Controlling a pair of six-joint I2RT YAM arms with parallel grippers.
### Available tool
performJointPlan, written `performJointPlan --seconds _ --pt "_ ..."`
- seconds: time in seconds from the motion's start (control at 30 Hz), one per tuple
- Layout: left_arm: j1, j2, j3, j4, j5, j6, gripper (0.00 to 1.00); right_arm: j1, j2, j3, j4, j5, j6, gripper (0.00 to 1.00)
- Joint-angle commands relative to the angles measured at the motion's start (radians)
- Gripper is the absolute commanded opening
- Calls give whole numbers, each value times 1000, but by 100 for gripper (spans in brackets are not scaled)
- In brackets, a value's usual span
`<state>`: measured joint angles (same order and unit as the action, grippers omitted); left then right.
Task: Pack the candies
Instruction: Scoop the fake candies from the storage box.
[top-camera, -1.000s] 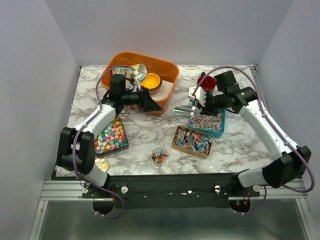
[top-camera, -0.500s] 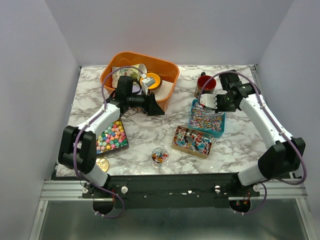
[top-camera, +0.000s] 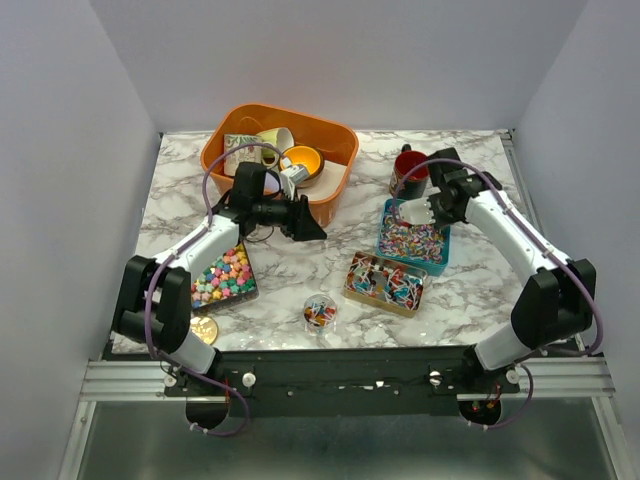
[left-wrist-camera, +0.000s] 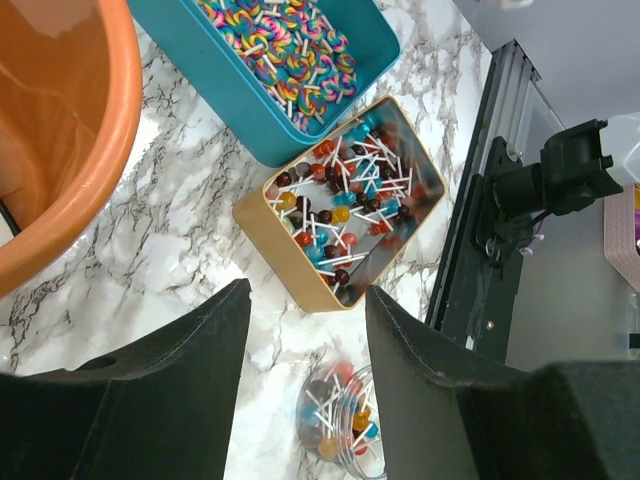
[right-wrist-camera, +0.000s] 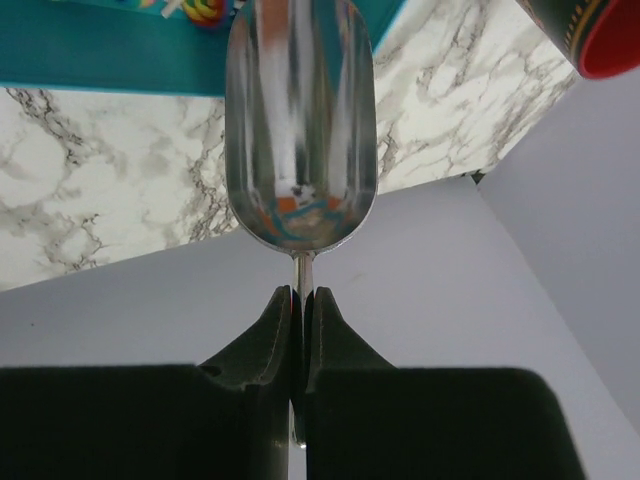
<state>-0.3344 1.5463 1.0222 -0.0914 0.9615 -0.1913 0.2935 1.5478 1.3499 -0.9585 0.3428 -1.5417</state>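
The candies lie in four containers. A teal box (top-camera: 412, 243) (left-wrist-camera: 290, 60) holds speckled sweets. Stick candies fill a gold tin (top-camera: 385, 283) (left-wrist-camera: 350, 200), and pastel star pieces fill a black tray (top-camera: 222, 275). A small clear round container (top-camera: 320, 311) (left-wrist-camera: 340, 430) also holds a few stick candies. My left gripper (top-camera: 305, 225) (left-wrist-camera: 305, 380) hangs open and empty above the marble, between the orange basin and the gold tin. My right gripper (top-camera: 428, 210) (right-wrist-camera: 300, 300) is shut on the handle of a metal scoop (top-camera: 408, 210) (right-wrist-camera: 300, 120), which looks empty and hangs over the teal box's far end.
An orange basin (top-camera: 340, 170) (left-wrist-camera: 50, 120) with cups and bowls stands at the back. A red mug (top-camera: 410, 172) (right-wrist-camera: 600, 30) sits just behind the teal box. A gold coin-like disc (top-camera: 204, 329) lies at the front left. The table ends in a metal rail (left-wrist-camera: 480, 250) in front.
My right arm has swung the scoop from out over the table to the far end of the teal box. My left gripper has drifted a little forward from the basin.
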Motion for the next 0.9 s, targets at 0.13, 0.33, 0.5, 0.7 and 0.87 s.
performJointPlan --seconds 0.13,0.33,0.5,0.7,0.87 --pt "-3 -51 -27 33 -14 -2 59 99 14 -133 95 100 -51 1" --pt "-3 -69 -51 28 -21 7 59 164 43 -52 3 30 60 1" --pt "-3 -63 -60 50 -21 -5 59 187 54 8 -71 -39 117 1" --pt "-3 -46 -45 58 -20 -16 59 182 37 -15 -69 -2 118 1" --pt "-3 -37 -42 64 -18 -23 59 164 6 -51 -29 73 63 1"
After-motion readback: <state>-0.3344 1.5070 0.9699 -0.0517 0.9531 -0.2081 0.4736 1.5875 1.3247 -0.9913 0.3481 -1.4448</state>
